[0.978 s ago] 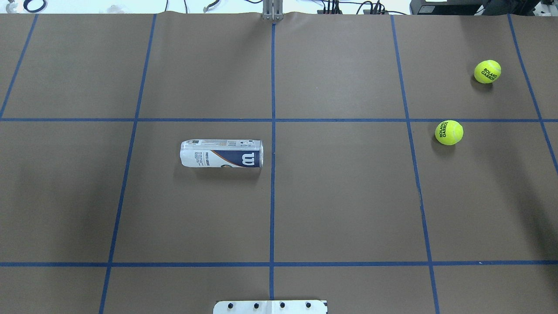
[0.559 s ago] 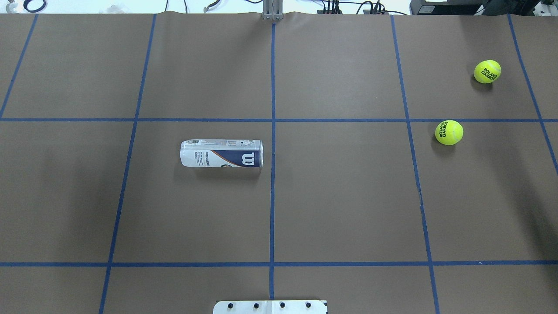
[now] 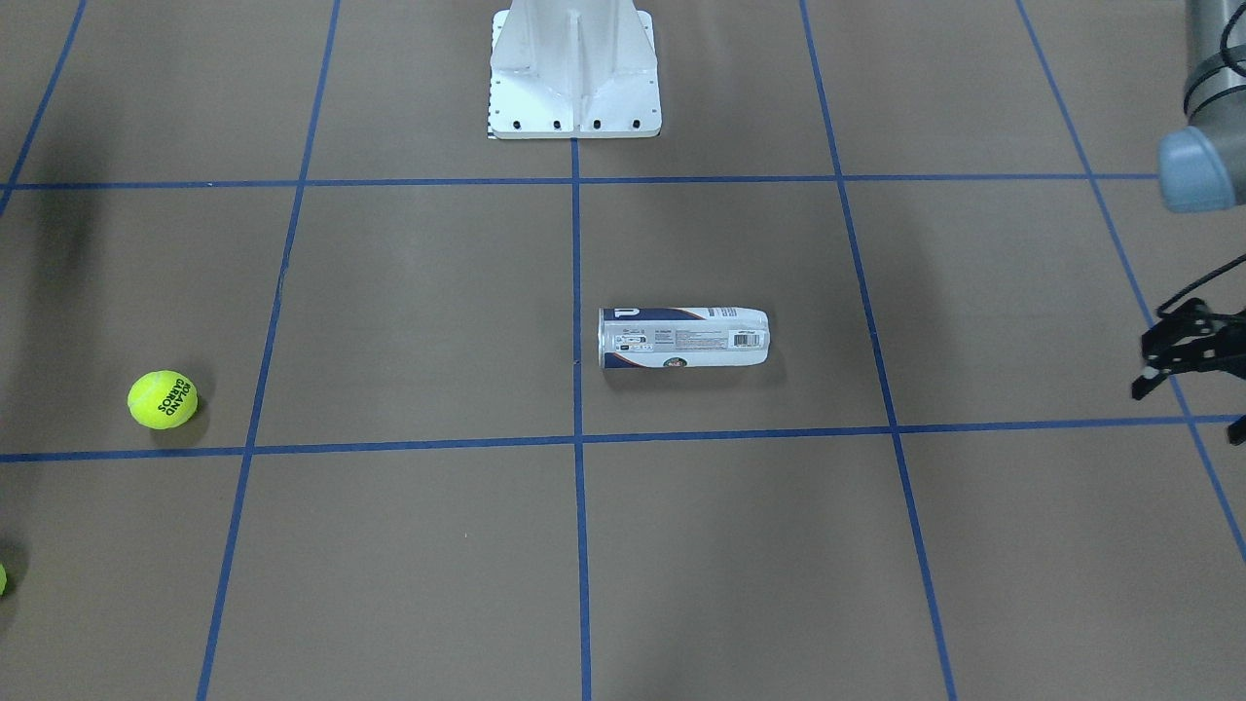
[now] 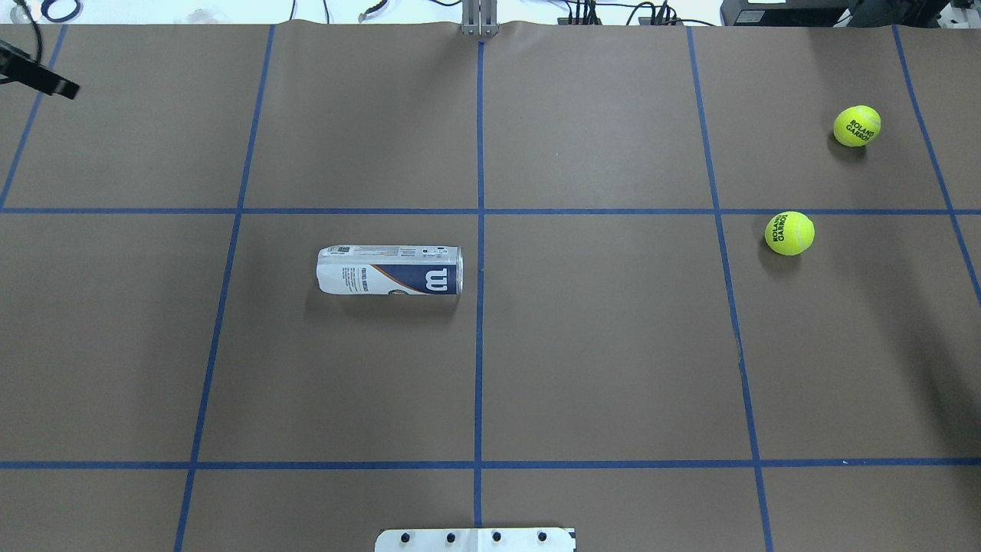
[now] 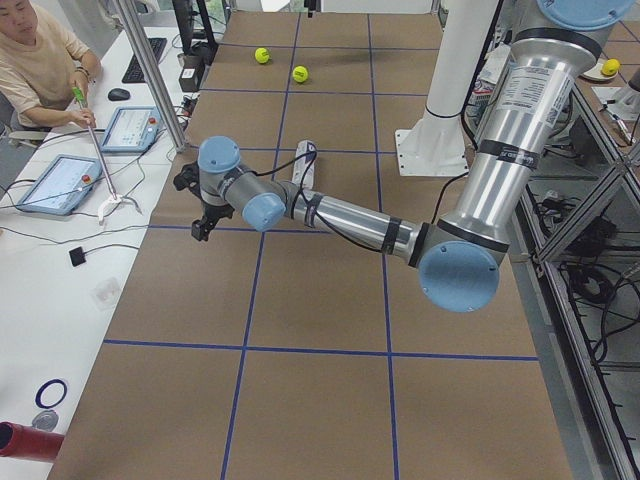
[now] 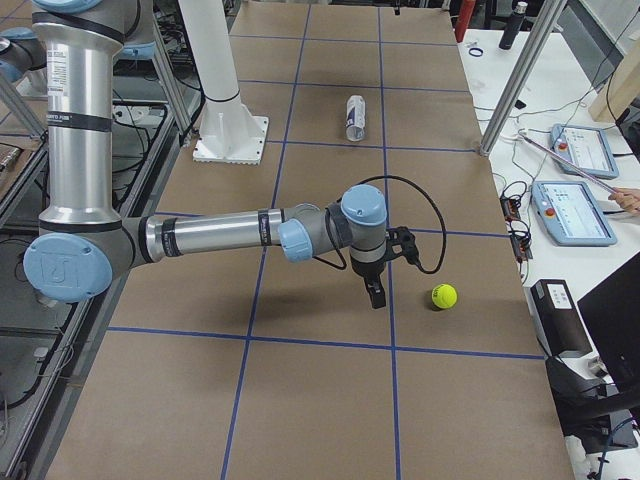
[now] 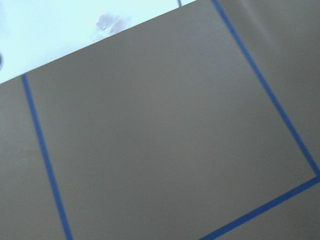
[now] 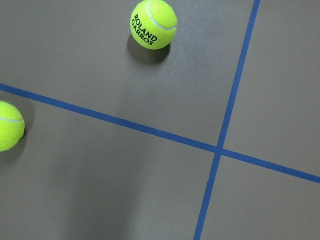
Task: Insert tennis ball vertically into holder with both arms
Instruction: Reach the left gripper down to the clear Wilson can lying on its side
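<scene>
Brown paper ruled with blue tape [image 4: 480,368] covers the desk [image 4: 598,345]. Far left: the left end effector [image 3: 1190,404] hangs over the desk's edge, well apart from the can. Its fingers look parted with nothing between them, though the frame crops them. Left of centre: the can [image 4: 389,270] lies on its side, logo end just beside the centre line; which end is open cannot be told. Lying flat, it cannot take a ball from above, so it probably must first be stood up and held, a job for the nearer left arm [image 5: 340,215]. Right: the near ball [image 4: 789,233] and far ball [image 4: 857,126] rest apart on the desk, untouched. The right end effector [image 6: 376,295] hovers near them, presumably to pick one. It is open in the side view.
</scene>
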